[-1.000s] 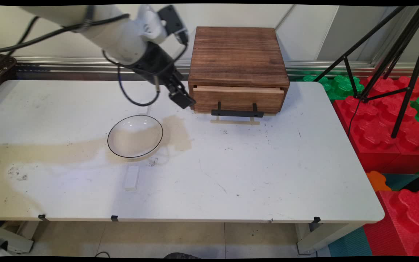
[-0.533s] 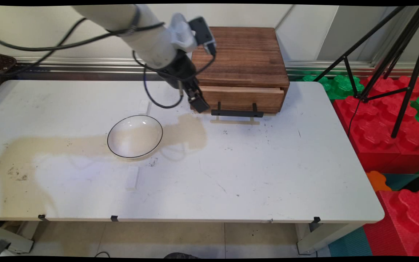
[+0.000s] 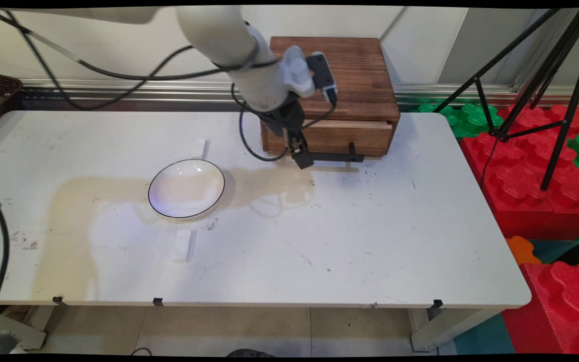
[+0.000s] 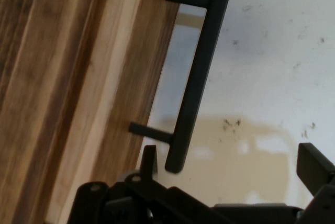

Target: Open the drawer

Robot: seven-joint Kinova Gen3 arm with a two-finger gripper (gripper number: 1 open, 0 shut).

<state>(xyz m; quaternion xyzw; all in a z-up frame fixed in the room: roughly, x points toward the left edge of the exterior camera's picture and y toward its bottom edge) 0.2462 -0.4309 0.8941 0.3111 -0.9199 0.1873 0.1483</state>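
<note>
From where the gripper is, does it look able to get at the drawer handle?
Probably yes. The gripper is open at the handle's near end, one finger by the drawer front, the other over the table; nothing lies between.

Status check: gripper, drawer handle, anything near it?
Gripper open, at the near end of the drawer handle, not touching. Drawer barely ajar. White bowl apart, to its left.

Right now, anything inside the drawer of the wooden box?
Cannot tell. The drawer is almost shut, so its inside is hidden. Only its front and black handle show, with the gripper beside the handle's left end.
</note>
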